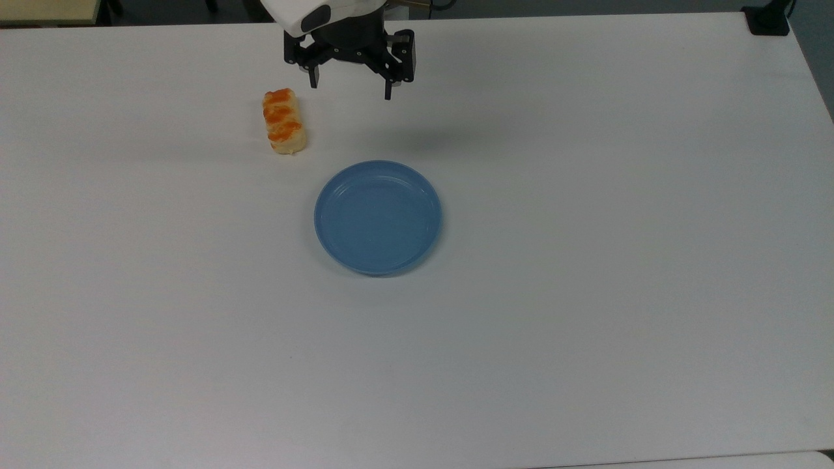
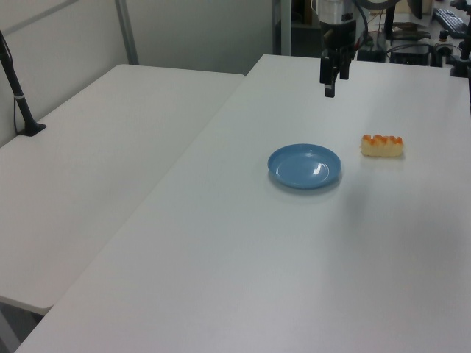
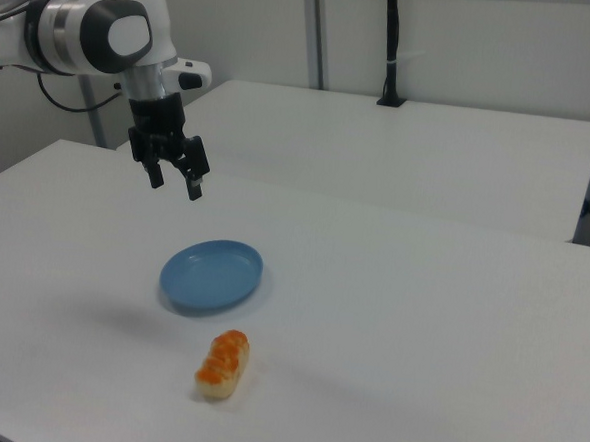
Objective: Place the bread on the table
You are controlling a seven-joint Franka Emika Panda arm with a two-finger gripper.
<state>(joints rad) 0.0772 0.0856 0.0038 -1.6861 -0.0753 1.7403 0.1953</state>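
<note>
Seen lying flat on the white table (image 1: 586, 293), the bread (image 1: 283, 121) — a pale loaf with orange glazed bumps facing up — rests off the blue plate (image 1: 378, 217), near the rim toward the top view's upper left. Raised in the air well clear of both, the gripper (image 1: 352, 88) points down with fingers spread apart and nothing between them. In the left view, bread (image 2: 382, 145) to the right of plate (image 2: 304, 165), gripper (image 2: 330, 84) above and behind. In the right view, loaf (image 3: 223, 363) in front of plate (image 3: 212, 274), gripper (image 3: 175, 185) hanging over the table's far side — shadow cast on the tabletop.
</note>
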